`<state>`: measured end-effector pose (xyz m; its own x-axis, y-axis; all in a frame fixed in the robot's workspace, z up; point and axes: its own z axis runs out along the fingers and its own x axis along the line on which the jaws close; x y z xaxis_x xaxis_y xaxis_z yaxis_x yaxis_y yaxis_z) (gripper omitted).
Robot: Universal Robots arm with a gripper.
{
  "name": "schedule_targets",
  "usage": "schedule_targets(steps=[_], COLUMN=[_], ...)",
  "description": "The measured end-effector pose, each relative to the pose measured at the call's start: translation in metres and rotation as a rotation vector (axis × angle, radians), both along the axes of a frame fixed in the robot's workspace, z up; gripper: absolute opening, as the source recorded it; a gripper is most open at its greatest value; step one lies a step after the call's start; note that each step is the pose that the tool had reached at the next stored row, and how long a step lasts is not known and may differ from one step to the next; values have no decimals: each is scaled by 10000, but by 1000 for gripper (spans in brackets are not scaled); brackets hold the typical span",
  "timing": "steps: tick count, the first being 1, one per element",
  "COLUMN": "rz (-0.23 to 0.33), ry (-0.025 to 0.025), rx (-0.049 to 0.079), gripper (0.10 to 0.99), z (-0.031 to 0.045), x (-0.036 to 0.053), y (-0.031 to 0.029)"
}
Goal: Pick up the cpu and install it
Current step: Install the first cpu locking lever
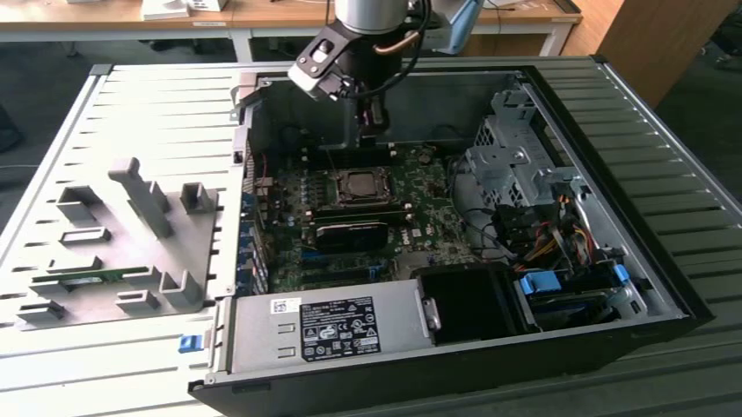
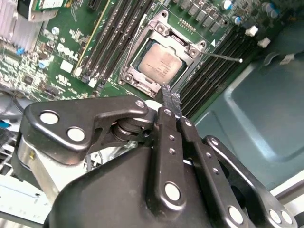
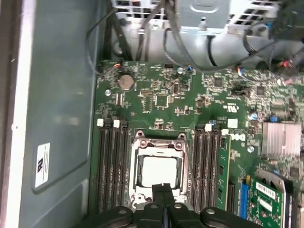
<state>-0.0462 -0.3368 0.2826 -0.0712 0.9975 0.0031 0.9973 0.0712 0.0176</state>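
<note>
Open PC case (image 1: pixel 649 113) lying on a tabletop (image 1: pixel 162 113), motherboard (image 1: pixel 429 208) exposed. The cpu (image 2: pixel 160 63) sits flat inside its metal-framed socket (image 2: pixel 142 35) near board centre, silver top showing in both wrist views. Robot hand (image 2: pixel 171 101) hangs just above the socket's edge, at approx 5 o'clock of the cpu in the second wrist view, fingers pressed together w/ nothing between them.
</note>
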Motion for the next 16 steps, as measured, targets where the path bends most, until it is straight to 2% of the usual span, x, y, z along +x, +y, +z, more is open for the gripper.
schedule_targets(steps=[16], rz=[2911], ry=[0], rx=[0], gripper=[106], z=[-50], x=[0], y=[0])
